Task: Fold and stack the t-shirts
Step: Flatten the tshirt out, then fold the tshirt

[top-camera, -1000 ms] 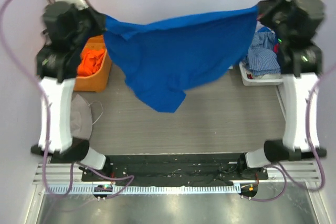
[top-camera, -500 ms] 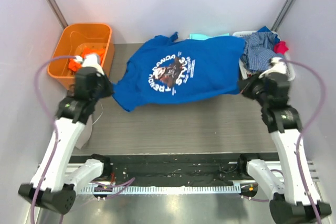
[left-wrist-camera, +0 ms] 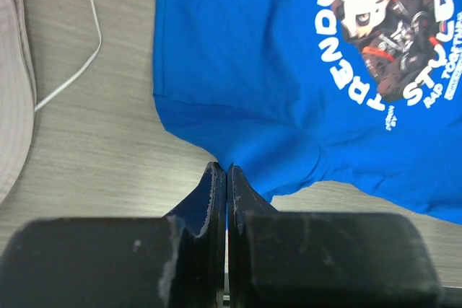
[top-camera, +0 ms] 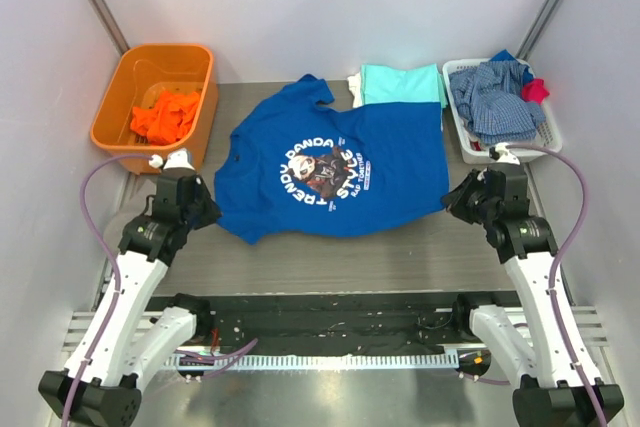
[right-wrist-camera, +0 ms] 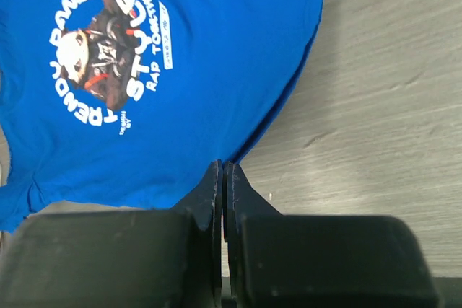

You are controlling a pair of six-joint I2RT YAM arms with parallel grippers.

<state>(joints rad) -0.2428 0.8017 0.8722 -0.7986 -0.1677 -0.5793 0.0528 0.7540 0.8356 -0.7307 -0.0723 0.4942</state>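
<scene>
Operator: Shirt report from my screen. I've got the royal blue cotton t-shirt (top-camera: 330, 172) held up by its near edge over the grey wood-grain table (top-camera: 400, 257), its far part lying down, print side up, with white lettering ringed round a panda.

Spotter: Which way is it lying?

Operator: Neck toward my left arm's side, hem toward the right. One sleeve points at the back wall, the other toward me.

Spotter: And your claws?

Operator: Left gripper (top-camera: 205, 212) is raised at that near sleeve. On the wrist view its fingers are pressed tight together, nipping the blue edge. Right gripper (top-camera: 452, 202) is at the near corner of the hem, fingers closed flat against each other, with the cloth's edge caught at the tips.

Spotter: What's behind the shirt?

Operator: A folded aqua t-shirt (top-camera: 402, 84) touching the back edge of the blue one, with a strip of white fabric (top-camera: 354, 87) showing at its left side. Back left stands the orange plastic bin (top-camera: 112, 107) with a crumpled orange garment (top-camera: 165, 115) inside. Back right is the white basket (top-camera: 548, 132), holding a blue-and-white checked garment (top-camera: 490, 97) and a small red cloth (top-camera: 536, 90).

Spotter: Anything near the left claw?

Operator: A pale grey fabric piece (left-wrist-camera: 11, 91) with a thin white cord (left-wrist-camera: 79, 55), lying beside the sleeve.
</scene>
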